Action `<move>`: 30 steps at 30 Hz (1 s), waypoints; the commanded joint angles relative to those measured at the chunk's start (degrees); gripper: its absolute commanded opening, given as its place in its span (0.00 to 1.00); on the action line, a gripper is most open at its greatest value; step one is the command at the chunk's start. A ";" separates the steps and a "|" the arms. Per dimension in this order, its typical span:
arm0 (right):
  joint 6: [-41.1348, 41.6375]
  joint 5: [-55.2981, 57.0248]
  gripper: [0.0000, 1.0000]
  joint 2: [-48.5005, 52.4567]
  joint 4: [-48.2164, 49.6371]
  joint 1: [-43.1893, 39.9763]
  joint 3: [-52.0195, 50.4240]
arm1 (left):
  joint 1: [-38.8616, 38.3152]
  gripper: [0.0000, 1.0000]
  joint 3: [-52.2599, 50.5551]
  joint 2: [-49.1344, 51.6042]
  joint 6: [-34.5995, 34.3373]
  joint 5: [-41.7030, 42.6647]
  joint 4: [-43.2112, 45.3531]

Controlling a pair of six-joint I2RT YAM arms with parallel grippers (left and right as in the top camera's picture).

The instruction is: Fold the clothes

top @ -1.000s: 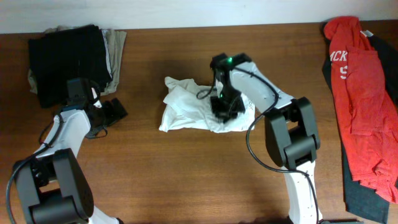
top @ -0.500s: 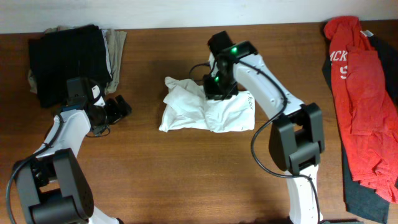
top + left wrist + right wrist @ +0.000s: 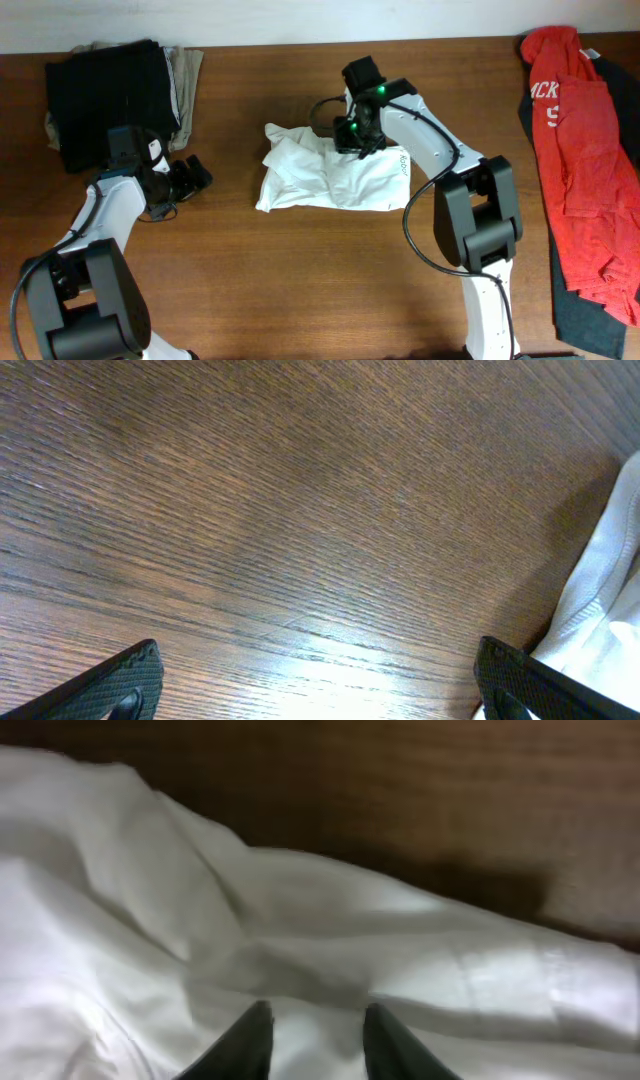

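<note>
Centrally one white T-shirt (image 3: 300, 182); rightward one red shirt (image 3: 580, 150).

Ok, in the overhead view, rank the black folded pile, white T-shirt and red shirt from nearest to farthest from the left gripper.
1. black folded pile, up-left of the left gripper
2. white T-shirt, mid-table
3. red shirt, far right edge

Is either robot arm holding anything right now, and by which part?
Nothing seems held: the left pincer gapes over the brown wooden table, and the right pincer stands slightly open above the crumpled white T-shirt.
</note>
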 commanded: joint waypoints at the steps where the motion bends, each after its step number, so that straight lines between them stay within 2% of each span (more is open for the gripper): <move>1: -0.37 -3.56 0.56 -0.74 -5.33 -2.29 7.91 | 0.22 0.99 -0.39 -0.33 1.95 2.19 -0.37; 2: -0.37 -4.96 0.86 -1.29 -10.71 -4.00 13.88 | 0.22 0.99 -0.39 -0.33 4.70 6.01 0.17; 3: -0.39 -4.94 0.99 -1.42 -13.97 -5.31 17.70 | 0.22 0.99 -0.39 -0.33 6.88 10.69 0.98; 5: -0.39 -3.04 0.99 -1.42 -20.44 -9.62 26.10 | 0.00 0.99 -0.39 -0.33 9.84 19.67 3.65; 6: -0.39 -1.18 0.99 -1.42 -21.42 -12.11 28.15 | -0.46 0.99 -0.37 -0.33 9.99 21.42 4.76; 11: -0.39 0.02 0.99 -1.40 -24.68 -22.49 28.26 | -7.52 0.99 -0.39 -0.33 9.99 21.44 11.87; 16: -0.39 0.02 0.99 -1.38 -29.07 -28.09 28.26 | -14.91 0.99 -0.37 -0.33 9.73 19.37 18.62; 20: -0.39 0.00 0.99 -1.38 -29.27 -29.33 28.26 | -16.13 0.99 -0.37 0.81 9.18 17.03 21.24; 25: -0.39 0.00 0.99 -1.38 -29.27 -29.24 28.26 | -16.17 0.99 -0.35 6.97 3.17 17.07 28.06; 30: -0.39 0.00 0.99 -1.38 -29.27 -29.24 28.26 | -17.20 0.99 -0.33 9.92 2.03 17.09 29.07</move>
